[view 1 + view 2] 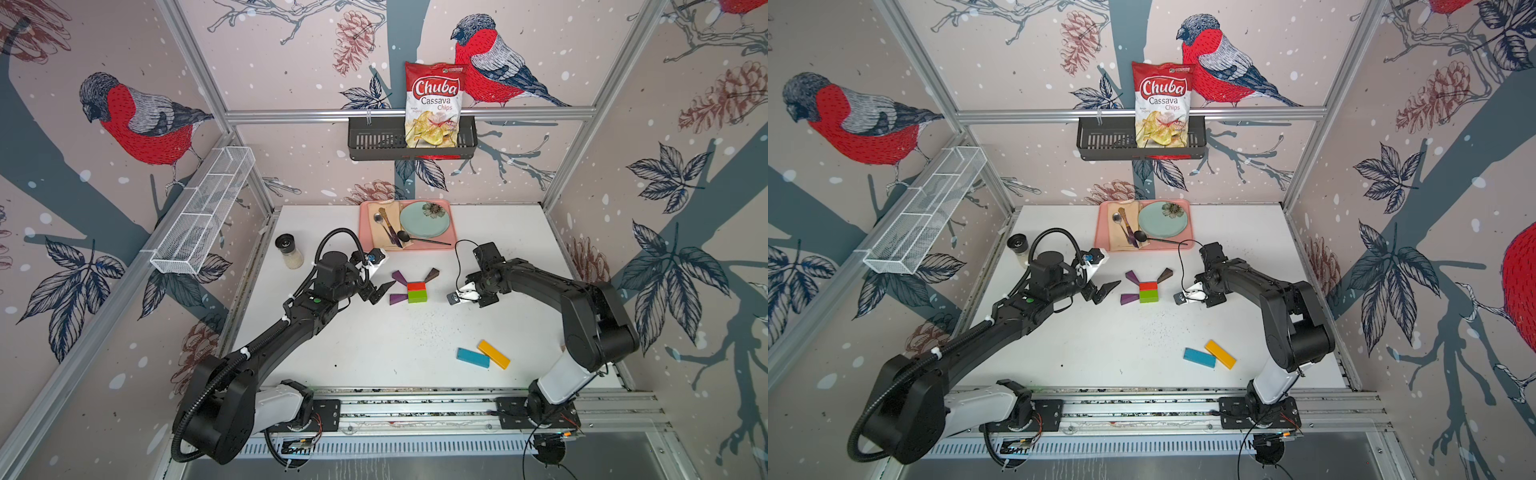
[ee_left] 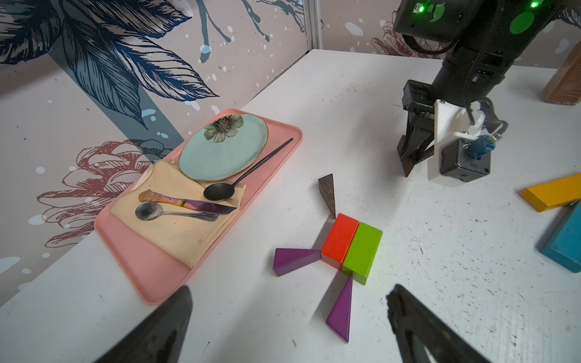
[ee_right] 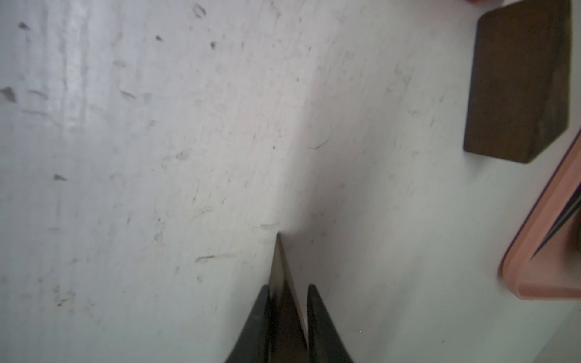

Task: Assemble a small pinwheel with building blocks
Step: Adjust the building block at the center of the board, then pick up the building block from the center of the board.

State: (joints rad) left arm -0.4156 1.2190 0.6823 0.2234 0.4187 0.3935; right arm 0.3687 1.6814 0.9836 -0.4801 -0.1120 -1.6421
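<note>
Currently my right gripper (image 3: 289, 287) is clenched on the held brown wedge (image 3: 284, 273). The wedge's thin point sticks out past my fingertips toward the white table (image 3: 157, 157); I cannot tell whether it touches the surface. In both top views this gripper sits right of centre, just right of the half-built pinwheel (image 1: 417, 291). My left gripper (image 1: 383, 293) hovers on the pinwheel's left side, jaws spread wide with nothing between them.

The pinwheel lies flat at mid-frame in both top views. Its hub is the red brick (image 1: 417, 286) and the green brick (image 1: 417, 296), pressed side by side, with red toward the top of the frame. The upper purple wedge (image 1: 400, 277) meets the red brick's left corner with its tip. The lower purple wedge (image 1: 398, 298) points in at the green brick's left side. The placed brown wedge (image 1: 432, 274) fans out from the red brick's upper right corner.

The blue bar (image 1: 473, 358) and yellow bar (image 1: 493, 354) lie at the lower right of the top views, touching at one end and well apart from the hub. The pink tray (image 2: 141, 267) sits just above the pinwheel in the top views.
</note>
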